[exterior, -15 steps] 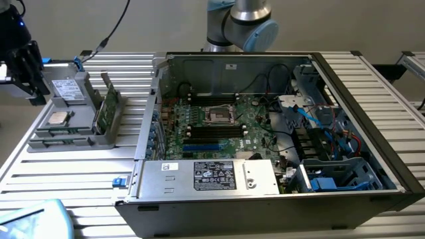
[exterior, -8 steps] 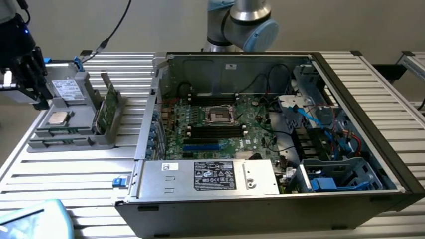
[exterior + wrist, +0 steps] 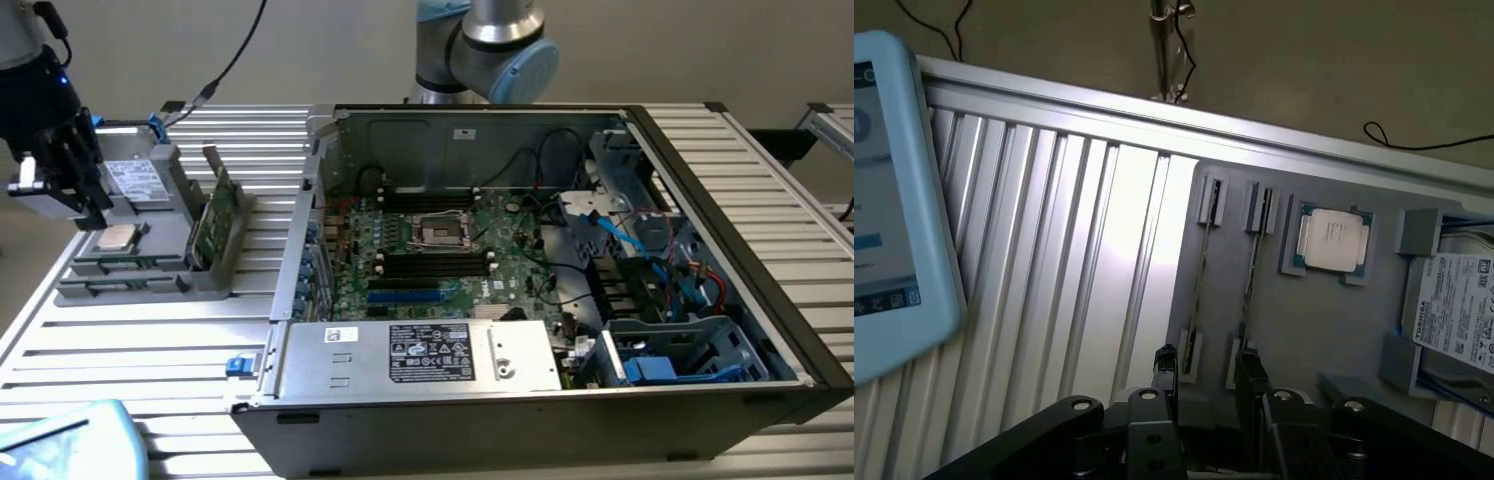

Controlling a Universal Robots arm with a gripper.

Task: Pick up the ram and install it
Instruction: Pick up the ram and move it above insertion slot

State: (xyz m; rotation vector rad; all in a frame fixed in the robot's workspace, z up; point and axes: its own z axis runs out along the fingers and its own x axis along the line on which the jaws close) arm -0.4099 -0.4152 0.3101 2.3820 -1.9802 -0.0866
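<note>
Two thin ram sticks point(image 3: 1199, 272) stand on edge in slots of a grey holder point(image 3: 1304, 330); in the exterior view they are narrow strips point(image 3: 123, 267) at the holder's front. My gripper point(image 3: 1206, 385) hovers above that end of the holder, open, with nothing between its fingers point(image 3: 1164, 368). One stick lines up with the gap between them. In the exterior view the gripper point(image 3: 83, 205) hangs at the far left over the holder point(image 3: 94, 292). The open computer case point(image 3: 694, 400) with its motherboard point(image 3: 441, 255) lies to the exterior view's right.
On the holder sit a square silver CPU point(image 3: 1334, 243), a hard drive point(image 3: 1454, 315) and a taller green expansion card point(image 3: 214, 215) standing upright. A blue-framed tablet point(image 3: 894, 190) lies on the ribbed aluminium table point(image 3: 1054, 250). The case's walls rise around the motherboard.
</note>
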